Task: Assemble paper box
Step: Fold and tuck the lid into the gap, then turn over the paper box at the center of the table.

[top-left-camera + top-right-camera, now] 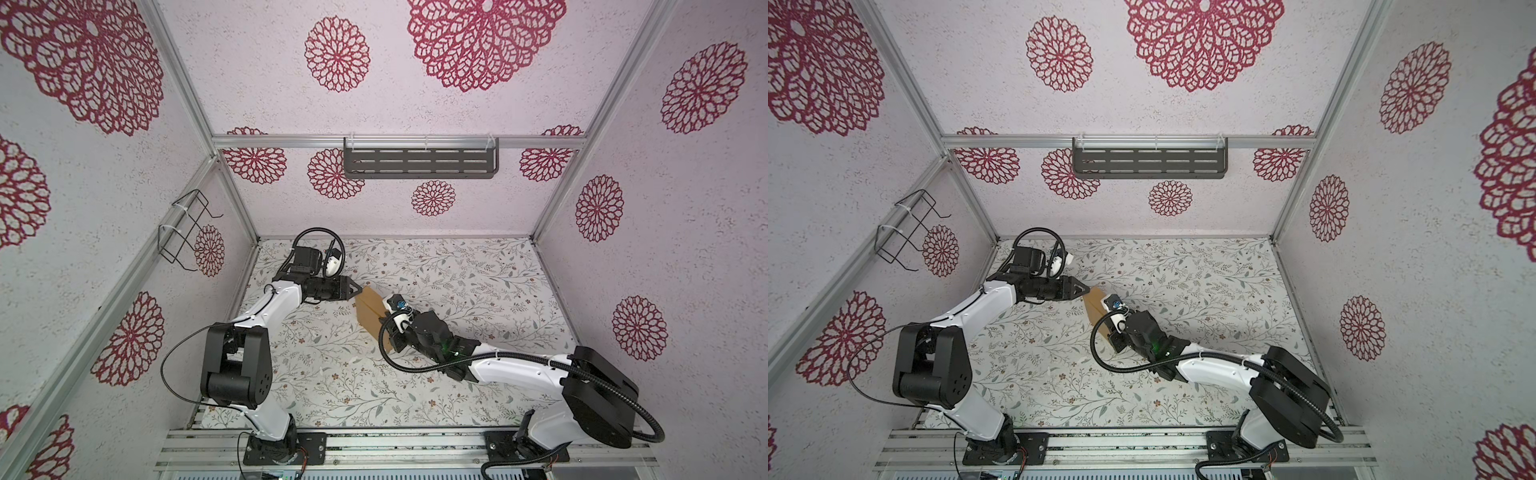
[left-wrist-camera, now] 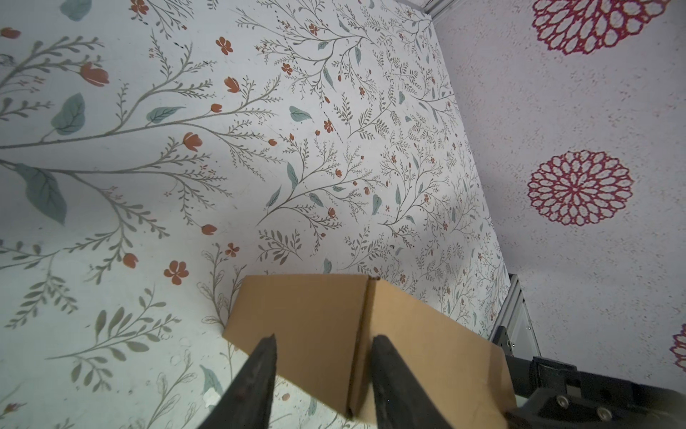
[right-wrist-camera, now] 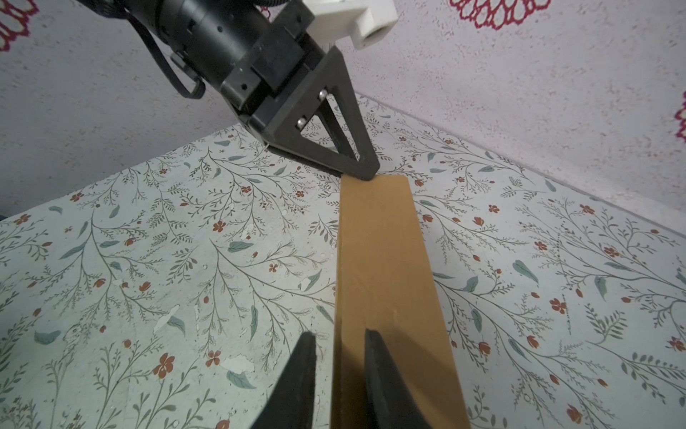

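The right hand [image 3: 339, 334] stands slightly spread astride one long edge of the box [image 3: 382, 260]. One finger lies over the top face and the other hangs just beside the side wall with a sliver of surface showing between, so the hold is loose, not a pinch. The box is a long, narrow, closed-looking shape of plain tan cardboard. It seems to rest on the surface [image 1: 478, 299], left of the middle, running from the back-left toward the front. At its far end the left hand [image 2: 323, 338] is spread too, with its tips at the end of the box by a fold line; I cannot tell whether they press on it. I judge the box light and thin-walled, stiff along its creases, soft in the open panels, easily dented, and smooth enough to slide under hard fingers. The safest hold looks like a folded edge or wall near a corner, with the other hand steadying the opposite end.
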Available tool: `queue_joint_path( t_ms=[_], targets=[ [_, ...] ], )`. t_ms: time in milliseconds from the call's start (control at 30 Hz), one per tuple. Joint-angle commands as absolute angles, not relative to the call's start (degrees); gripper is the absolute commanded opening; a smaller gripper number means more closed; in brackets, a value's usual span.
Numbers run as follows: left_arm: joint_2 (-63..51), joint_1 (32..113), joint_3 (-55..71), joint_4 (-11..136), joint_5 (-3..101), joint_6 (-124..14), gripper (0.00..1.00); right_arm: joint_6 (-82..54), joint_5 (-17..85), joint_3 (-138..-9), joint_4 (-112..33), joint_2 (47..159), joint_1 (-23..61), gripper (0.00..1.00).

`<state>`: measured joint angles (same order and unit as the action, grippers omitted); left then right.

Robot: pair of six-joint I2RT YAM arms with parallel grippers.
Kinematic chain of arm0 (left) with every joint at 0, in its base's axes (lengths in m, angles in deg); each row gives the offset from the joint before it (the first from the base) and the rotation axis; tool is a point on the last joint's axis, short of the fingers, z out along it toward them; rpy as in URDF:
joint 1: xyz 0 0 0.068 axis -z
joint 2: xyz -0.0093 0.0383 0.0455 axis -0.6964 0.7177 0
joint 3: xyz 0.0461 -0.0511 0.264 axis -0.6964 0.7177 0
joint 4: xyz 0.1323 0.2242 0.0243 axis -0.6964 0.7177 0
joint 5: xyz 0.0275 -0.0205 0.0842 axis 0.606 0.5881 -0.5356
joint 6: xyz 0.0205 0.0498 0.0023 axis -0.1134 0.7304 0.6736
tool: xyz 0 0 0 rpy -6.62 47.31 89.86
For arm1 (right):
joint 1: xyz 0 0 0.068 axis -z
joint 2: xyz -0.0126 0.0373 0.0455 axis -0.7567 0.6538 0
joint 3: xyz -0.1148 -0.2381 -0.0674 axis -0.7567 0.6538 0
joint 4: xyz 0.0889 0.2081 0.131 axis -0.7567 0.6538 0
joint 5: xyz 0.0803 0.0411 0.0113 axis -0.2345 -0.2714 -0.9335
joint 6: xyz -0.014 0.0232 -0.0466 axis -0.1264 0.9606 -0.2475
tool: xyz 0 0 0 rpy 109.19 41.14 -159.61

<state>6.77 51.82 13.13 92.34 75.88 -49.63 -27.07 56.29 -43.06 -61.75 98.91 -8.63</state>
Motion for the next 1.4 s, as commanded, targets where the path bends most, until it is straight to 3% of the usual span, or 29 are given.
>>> queue_joint_path(
  t_ms=[0,633,967,1133,1367],
  targets=[
    [9.5,51.7,15.8,96.1,68.5,-48.6,0.45,-27.2,54.6,-42.6,-44.1,98.0,-8.3,0.28],
    [8.6,52.5,16.2,95.9,67.3,-47.2,0.47,-21.3,44.7,-49.3,-48.0,89.6,-3.5,0.19],
    [8.4,52.9,16.7,95.2,67.2,-47.6,0.48,-20.4,44.3,-50.6,-49.0,94.6,-2.0,0.12],
    [8.0,53.2,16.7,95.2,67.6,-47.9,0.48,-20.4,45.4,-47.3,-49.1,98.0,-2.0,0.01],
    [7.5,54.4,17.0,95.2,66.7,-47.1,0.49,-19.3,48.9,-38.7,-49.6,99.0,-2.7,0.00]
  ],
)
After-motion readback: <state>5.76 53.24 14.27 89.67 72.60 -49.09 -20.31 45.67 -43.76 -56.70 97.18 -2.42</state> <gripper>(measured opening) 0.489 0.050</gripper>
